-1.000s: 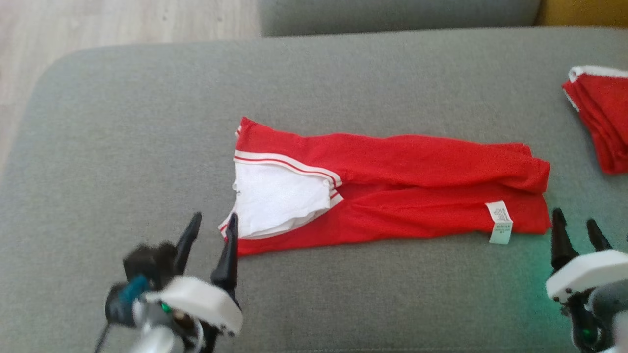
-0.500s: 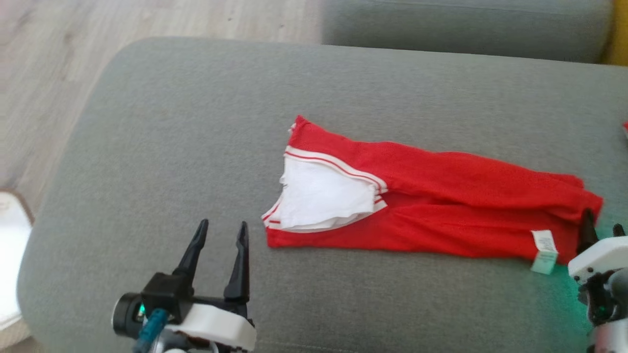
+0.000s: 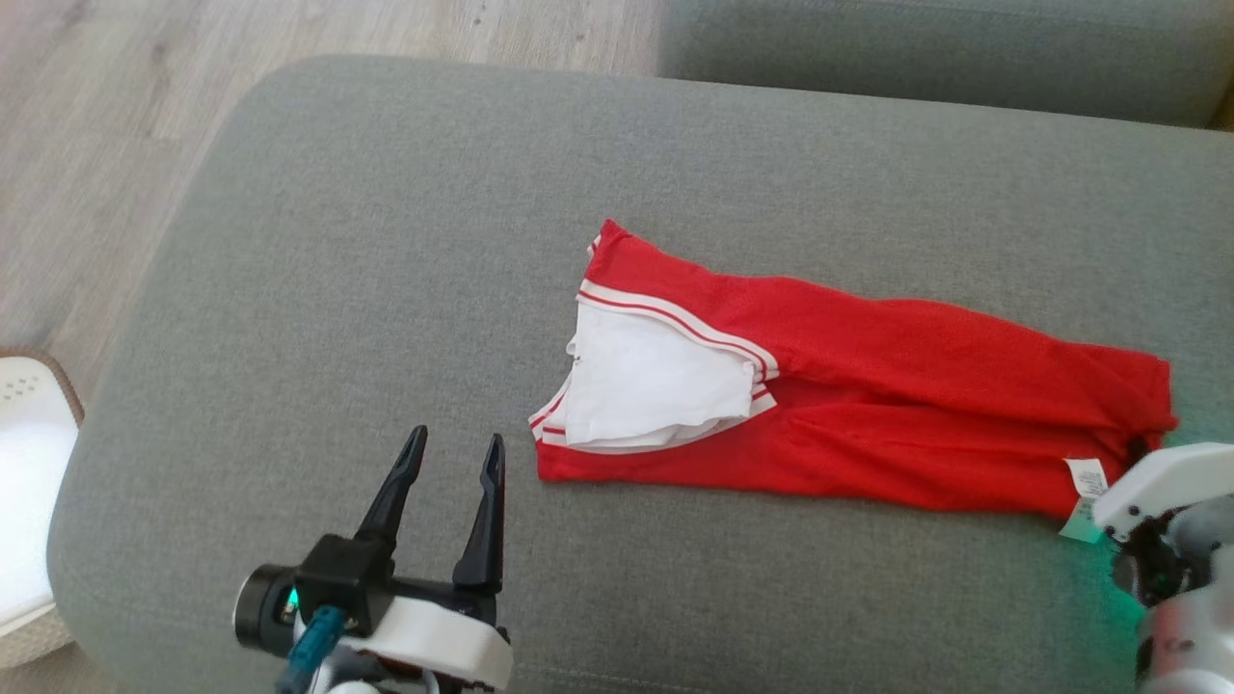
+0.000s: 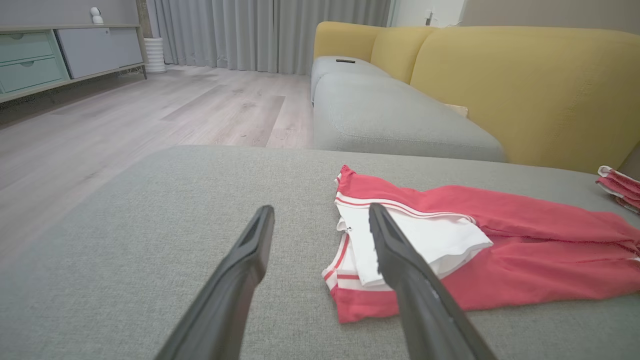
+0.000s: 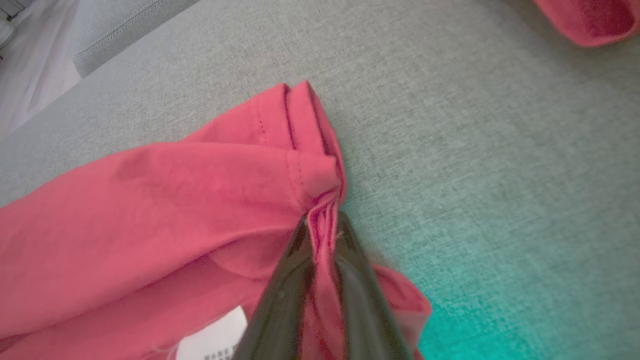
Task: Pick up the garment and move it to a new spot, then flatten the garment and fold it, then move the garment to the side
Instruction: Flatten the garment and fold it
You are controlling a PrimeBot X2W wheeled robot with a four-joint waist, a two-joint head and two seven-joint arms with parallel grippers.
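Observation:
The garment (image 3: 868, 405) is red with white striped trim and a white inner panel, lying lengthwise on the grey cushion (image 3: 386, 241). My right gripper (image 3: 1140, 450) is at its right end. In the right wrist view the right gripper (image 5: 322, 220) is shut on a bunched fold of the garment's (image 5: 150, 200) hem, beside the white care label (image 5: 215, 340). My left gripper (image 3: 456, 436) stands open just left of the garment's near left corner, apart from it. In the left wrist view the left gripper (image 4: 320, 210) holds nothing, and the garment (image 4: 525, 250) lies to its right.
A second red garment (image 4: 617, 182) lies folded farther right on the cushion, also seen as a red garment (image 5: 585, 17) in the right wrist view. A yellow sofa back (image 4: 525, 90) rises behind. Wooden floor (image 3: 96, 145) and a white object (image 3: 24, 482) lie past the cushion's left edge.
The head camera has turned, shifting the whole picture. My right gripper has reached the garment's right end and closed on its hem. The left gripper stays open, now a little clear of the left corner.

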